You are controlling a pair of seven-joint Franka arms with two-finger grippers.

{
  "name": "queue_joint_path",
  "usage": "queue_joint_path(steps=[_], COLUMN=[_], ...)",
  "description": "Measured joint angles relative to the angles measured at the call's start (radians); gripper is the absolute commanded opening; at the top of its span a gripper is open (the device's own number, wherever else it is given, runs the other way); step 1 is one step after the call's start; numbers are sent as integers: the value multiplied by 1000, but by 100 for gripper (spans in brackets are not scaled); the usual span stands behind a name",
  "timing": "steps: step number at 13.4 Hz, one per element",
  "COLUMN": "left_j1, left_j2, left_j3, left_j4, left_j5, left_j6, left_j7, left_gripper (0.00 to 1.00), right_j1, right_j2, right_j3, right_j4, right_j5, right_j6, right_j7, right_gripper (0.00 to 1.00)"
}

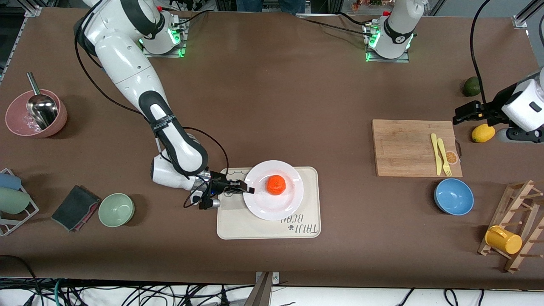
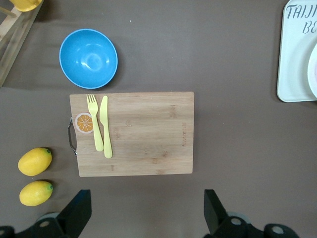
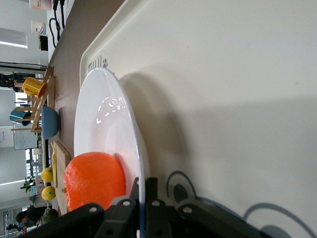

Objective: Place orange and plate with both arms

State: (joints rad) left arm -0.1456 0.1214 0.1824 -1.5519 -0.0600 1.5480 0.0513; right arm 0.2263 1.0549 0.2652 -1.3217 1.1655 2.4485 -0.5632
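The right gripper [image 1: 250,190] pinched the plate [image 1: 280,204] rim nearest the right arm, on the tray [image 1: 229,221]; the orange [image 1: 276,185] sat centred, the plate lying flat. The left gripper [image 2: 143,213] hung spread above the table's left-arm end.

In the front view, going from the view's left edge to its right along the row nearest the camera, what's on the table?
Folded dark cloth → green bowl → cream tray carrying the plate and orange → blue bowl → yellow cup.

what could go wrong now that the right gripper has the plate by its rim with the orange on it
1. The orange sits loose on the white plate, which the right gripper pinches at a single rim spot; any tilt could roll the fruit off.
2. That thin edge grip on a glossy rim might slip, dropping the plate onto the cream tray.
3. The left gripper, open over the table beside the cutting board, gives no support.
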Motion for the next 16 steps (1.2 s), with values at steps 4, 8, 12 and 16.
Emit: queue_joint_path(steps=[4,8,12,16], left_j1=[-16,-20,-21,-20], left_j2=[0,0,0,0], left_j3=[-16,-17,-17,-15], left_j4=[10,22,29,33], left_j5=[0,1,7,7], left_j6=[-8,-39,-44,-44], left_j7=[-94,-64,-9,119], left_gripper=[100,100,100,100], right_j1=[0,1,17,26], right_j2=[-2,-43,-119,-233], right_j3=[0,-6,-8,-21], right_j4=[10,28,29,32], right_j5=[-100,-377,-712,-1117], right_j6=[-1,0,-53,-268], right_j7=[9,144,355,536], right_gripper=[100,100,100,100])
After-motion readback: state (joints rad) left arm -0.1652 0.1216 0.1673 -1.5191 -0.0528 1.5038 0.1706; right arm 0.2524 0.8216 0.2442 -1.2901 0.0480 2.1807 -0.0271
